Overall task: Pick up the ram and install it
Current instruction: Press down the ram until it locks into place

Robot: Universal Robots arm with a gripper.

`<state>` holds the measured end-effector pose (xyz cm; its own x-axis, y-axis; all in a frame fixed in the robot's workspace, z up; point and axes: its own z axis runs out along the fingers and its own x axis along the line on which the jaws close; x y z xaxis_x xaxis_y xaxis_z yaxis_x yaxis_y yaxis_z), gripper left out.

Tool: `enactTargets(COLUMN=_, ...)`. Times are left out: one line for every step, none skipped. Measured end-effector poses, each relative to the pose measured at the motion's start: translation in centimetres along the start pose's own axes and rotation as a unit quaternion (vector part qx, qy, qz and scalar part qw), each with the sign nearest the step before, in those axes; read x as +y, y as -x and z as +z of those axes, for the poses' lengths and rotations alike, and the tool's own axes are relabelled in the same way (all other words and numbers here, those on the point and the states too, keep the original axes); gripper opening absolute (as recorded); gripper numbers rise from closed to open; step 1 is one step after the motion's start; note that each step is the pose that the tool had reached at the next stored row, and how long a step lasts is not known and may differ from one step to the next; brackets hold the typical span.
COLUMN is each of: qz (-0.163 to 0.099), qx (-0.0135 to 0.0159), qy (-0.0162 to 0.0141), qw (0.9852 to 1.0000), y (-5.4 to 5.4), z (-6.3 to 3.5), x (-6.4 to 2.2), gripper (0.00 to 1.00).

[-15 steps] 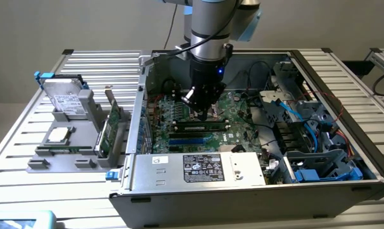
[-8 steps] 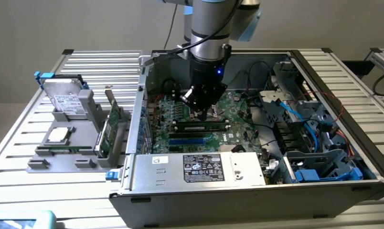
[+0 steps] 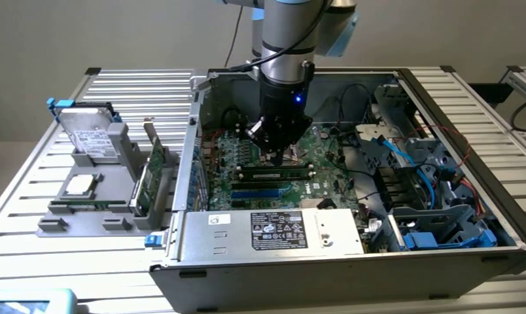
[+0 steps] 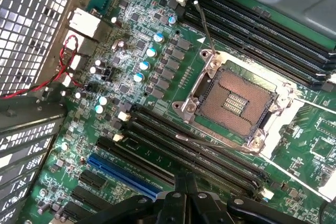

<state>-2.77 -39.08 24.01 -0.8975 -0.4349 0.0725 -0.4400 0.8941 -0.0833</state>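
Note:
In the exterior view the ram (image 3: 276,174), a long thin stick with dark chips, stands on edge in a motherboard slot, with white clips at both ends. My gripper (image 3: 279,156) hangs straight above its middle, fingertips just over its top edge; I cannot tell whether they touch. In the wrist view the gripper (image 4: 185,184) has its dark fingers (image 4: 178,198) pressed together with nothing between them. Below it run several empty black slots (image 4: 199,153) beside the open CPU socket (image 4: 233,100).
The open PC case (image 3: 245,268) walls in the motherboard, with blue slots (image 3: 261,191), cables and drive bays (image 3: 438,196) on the exterior view's right. A grey fixture (image 3: 97,196) on the left carries a hard drive (image 3: 93,134) and a green board (image 3: 152,171) on edge.

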Motion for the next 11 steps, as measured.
enactTargets(qz=0.006, qx=0.0001, qy=0.0002, qw=1.0, y=0.0, z=0.0, x=0.0, gripper=0.11)
enactTargets(qz=0.012, qx=0.0003, qy=0.0004, qw=0.9999, y=0.0, z=0.0, x=0.0, gripper=0.11)
enactTargets(qz=0.017, qx=0.0003, qy=0.0006, qw=0.9998, y=0.0, z=0.0, x=0.0, gripper=0.11)
enactTargets(qz=0.022, qx=-0.0001, qy=0.0006, qw=0.9998, y=0.0, z=0.01, x=0.0, gripper=0.11)
enactTargets(qz=0.026, qx=-0.0009, qy=0.0004, qw=0.9997, y=0.0, z=0.01, x=0.0, gripper=0.11)
enactTargets(qz=0.03, qx=-0.002, qy=0.0001, qw=0.9995, y=0.0, z=0.01, x=0.0, gripper=0.11)
enactTargets(qz=0.034, qx=-0.0035, qy=-0.0006, qw=0.9994, y=0.0, z=0.01, x=0.0, gripper=0.11)
enactTargets(qz=0.037, qx=-0.0046, qy=-0.001, qw=0.9993, y=0.0, z=0.01, x=0.0, gripper=0.11)
enactTargets(qz=0.04, qx=-0.0055, qy=-0.0012, qw=0.9992, y=0.01, z=0.01, x=0.0, gripper=0.11)
enactTargets(qz=0.043, qx=-0.0059, qy=-0.0013, qw=0.9991, y=0.01, z=0.01, x=0.0, gripper=0.11)
enactTargets(qz=0.047, qx=-0.006, qy=-0.0013, qw=0.9989, y=0.0, z=0.01, x=0.0, gripper=0.11)
